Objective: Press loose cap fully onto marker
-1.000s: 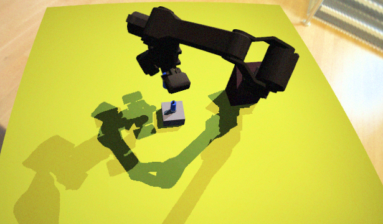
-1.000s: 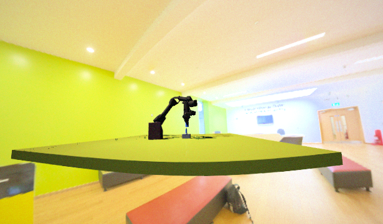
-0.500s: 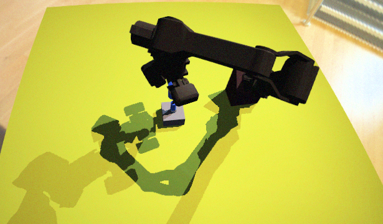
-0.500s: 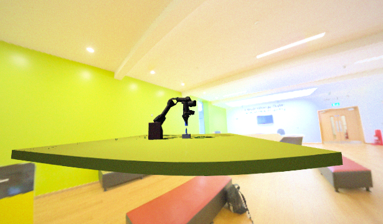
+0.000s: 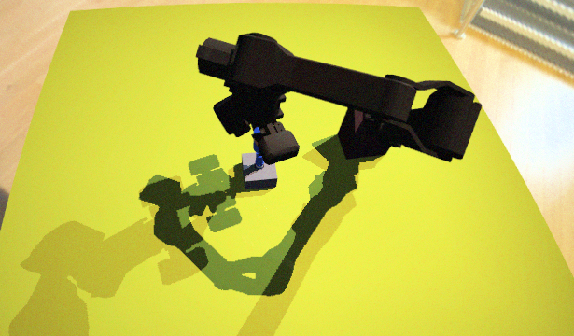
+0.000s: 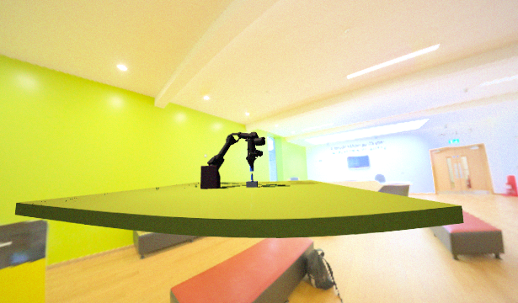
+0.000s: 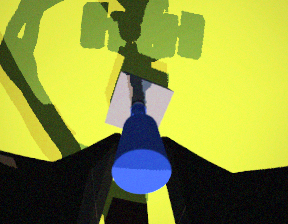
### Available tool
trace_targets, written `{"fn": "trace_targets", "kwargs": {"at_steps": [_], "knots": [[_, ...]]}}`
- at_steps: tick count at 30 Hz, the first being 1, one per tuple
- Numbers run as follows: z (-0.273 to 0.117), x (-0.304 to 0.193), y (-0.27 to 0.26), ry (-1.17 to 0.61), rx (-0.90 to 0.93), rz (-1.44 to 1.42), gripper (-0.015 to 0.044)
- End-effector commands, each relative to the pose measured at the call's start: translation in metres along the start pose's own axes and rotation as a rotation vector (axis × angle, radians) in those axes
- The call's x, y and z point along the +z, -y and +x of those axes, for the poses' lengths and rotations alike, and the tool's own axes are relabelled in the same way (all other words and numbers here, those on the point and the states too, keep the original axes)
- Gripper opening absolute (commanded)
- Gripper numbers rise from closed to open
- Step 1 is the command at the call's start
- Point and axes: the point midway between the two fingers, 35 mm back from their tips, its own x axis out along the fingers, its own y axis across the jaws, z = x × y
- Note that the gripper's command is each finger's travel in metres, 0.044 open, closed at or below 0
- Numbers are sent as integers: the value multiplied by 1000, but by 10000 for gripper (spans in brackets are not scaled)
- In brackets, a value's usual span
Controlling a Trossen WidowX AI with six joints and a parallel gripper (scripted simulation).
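Note:
A blue cap (image 5: 257, 147) (image 6: 251, 170) (image 7: 141, 172) is held upright, pointing down, between the fingers of my black gripper (image 5: 257, 135) (image 6: 251, 164) (image 7: 141, 145), which is shut on it. The grey holder block (image 5: 263, 176) (image 6: 252, 184) (image 7: 115, 110) sits on the table below. A blue marker (image 5: 259, 164) (image 6: 252, 178) (image 7: 138, 109) stands upright in it. In the exterior view the cap is just above the marker's tip, roughly in line with it, with a small gap. In the wrist view the cap hides the upper part of the marker, so exact alignment is unclear.
The yellow-green table (image 5: 408, 233) (image 6: 275, 206) carries the arm's base (image 5: 363, 135) (image 6: 210, 177), to the right of the block in the top view. The arm arches over from the base. Dark and pale arm shadows lie around the block.

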Motion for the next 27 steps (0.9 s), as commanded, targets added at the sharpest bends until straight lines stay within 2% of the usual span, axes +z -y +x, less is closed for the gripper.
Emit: {"fn": "trace_targets", "kwargs": {"at_steps": [1,27], "knots": [[6,1,-1,4,2,2,0],[48,1,-2,5,3,2,0]]}}
